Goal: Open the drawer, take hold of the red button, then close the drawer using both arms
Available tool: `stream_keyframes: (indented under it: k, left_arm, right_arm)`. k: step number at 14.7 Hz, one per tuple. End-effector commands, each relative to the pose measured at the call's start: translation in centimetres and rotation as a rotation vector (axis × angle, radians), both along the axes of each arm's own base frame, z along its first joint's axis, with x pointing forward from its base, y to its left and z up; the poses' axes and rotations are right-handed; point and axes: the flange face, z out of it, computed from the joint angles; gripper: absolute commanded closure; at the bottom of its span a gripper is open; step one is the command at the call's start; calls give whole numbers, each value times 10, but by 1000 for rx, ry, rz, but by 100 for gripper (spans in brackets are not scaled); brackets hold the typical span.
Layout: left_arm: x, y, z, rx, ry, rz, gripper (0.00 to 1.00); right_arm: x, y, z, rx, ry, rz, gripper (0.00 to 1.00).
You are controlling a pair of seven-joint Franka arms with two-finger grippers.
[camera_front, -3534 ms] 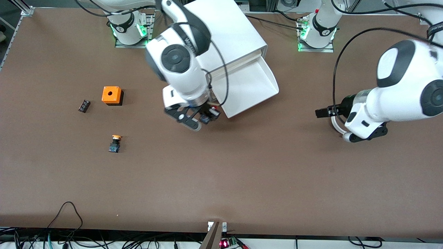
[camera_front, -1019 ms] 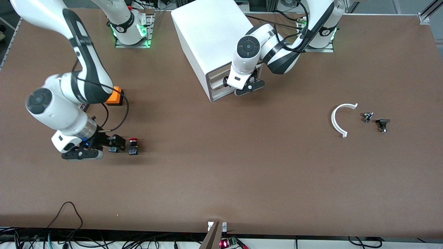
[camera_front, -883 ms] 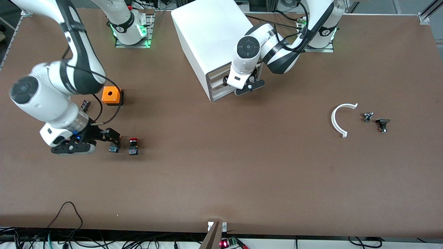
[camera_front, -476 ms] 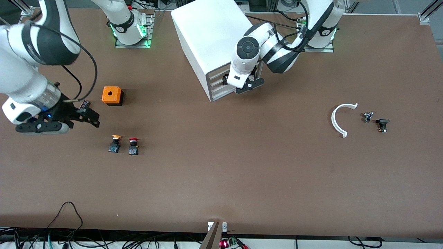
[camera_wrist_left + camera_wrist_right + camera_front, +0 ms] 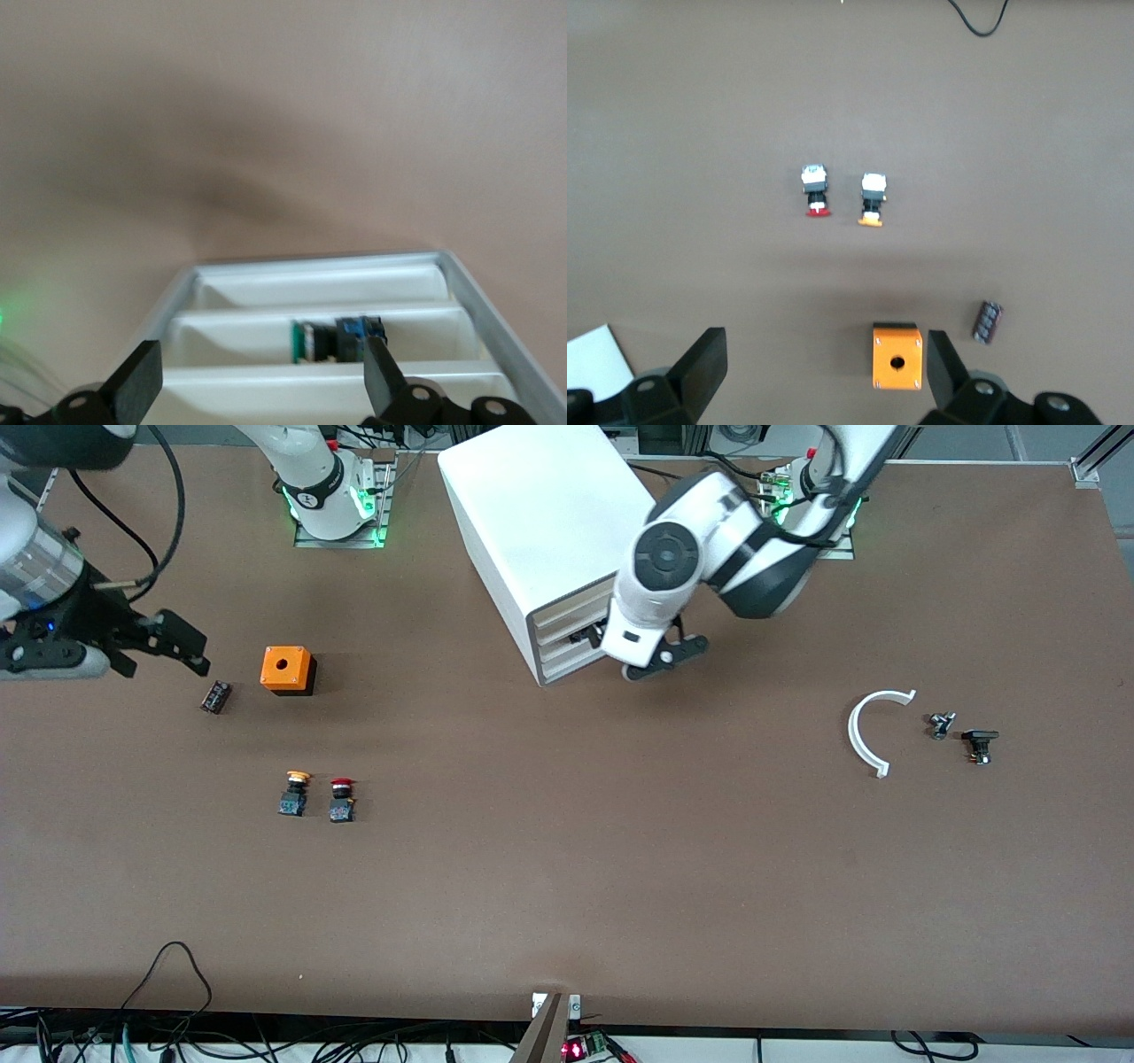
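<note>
The red-capped button (image 5: 341,802) stands on the table beside an orange-capped button (image 5: 294,793); it also shows in the right wrist view (image 5: 815,190). The drawer (image 5: 567,636) is pushed into the white cabinet (image 5: 540,505), flush with the other drawer fronts. My left gripper (image 5: 598,638) is open and empty just in front of the drawer fronts, and its fingers (image 5: 137,385) stand wide apart. My right gripper (image 5: 182,645) is open and empty, up in the air over the right arm's end of the table, and away from both buttons.
An orange box with a hole (image 5: 286,669) and a small black part (image 5: 215,696) lie near the right gripper. A white arc (image 5: 873,731) and two small dark parts (image 5: 942,724) lie toward the left arm's end. A green-and-blue part (image 5: 341,339) sits in a drawer recess.
The drawer was open and my right gripper held the red button; now it is shut and the button stands on the table. The right gripper has lifted away; the left has moved over to the drawer fronts.
</note>
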Motion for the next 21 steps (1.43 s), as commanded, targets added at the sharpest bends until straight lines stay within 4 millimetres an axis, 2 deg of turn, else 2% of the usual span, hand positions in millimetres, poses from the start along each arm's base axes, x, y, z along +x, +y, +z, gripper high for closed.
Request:
stream_keyframes:
  k: [1,4,7,8,10,12,14,16,17,19,21]
  left_arm:
    - [57,74,42,-62,-7,-142,0]
    - [95,143,73,-102,-54,-264,0]
    - [116,181,113,-26,-135,-416,0]
    - [119,191,120,-26,-149,-449,0]
    - [123,233,141,-21,-181,-504,0]
    - [115,268,167,-118,-215,-543,0]
    - [102,312,179,-158,-235,-603,0]
    - [91,337,186,-149,-258,-653,0]
    - [92,353,191,-125,-327,-641,0]
    - [68,347,181,-109,-364,-670,0]
    - [66,356,176,-102,-360,-652,0]
  right_arm:
    - [-17,-8,8,-1,34,-34,0]
    - [-23,-7,15,-4,79,-58,0]
    - [-22,-5,22,-6,76,-87,0]
    - [-21,-5,23,-7,69,-92,0]
    - [-19,-7,26,-4,63,-107,0]
    - [-18,-9,26,-5,61,-102,0]
    - [-16,-9,29,-3,43,-101,0]
    - [-16,-9,33,-7,30,-98,0]
    - [-15,-10,34,-27,25,-97,0]
    - [-14,-10,33,-47,24,-98,0]
    - [-14,-10,31,-46,33,-102,0]
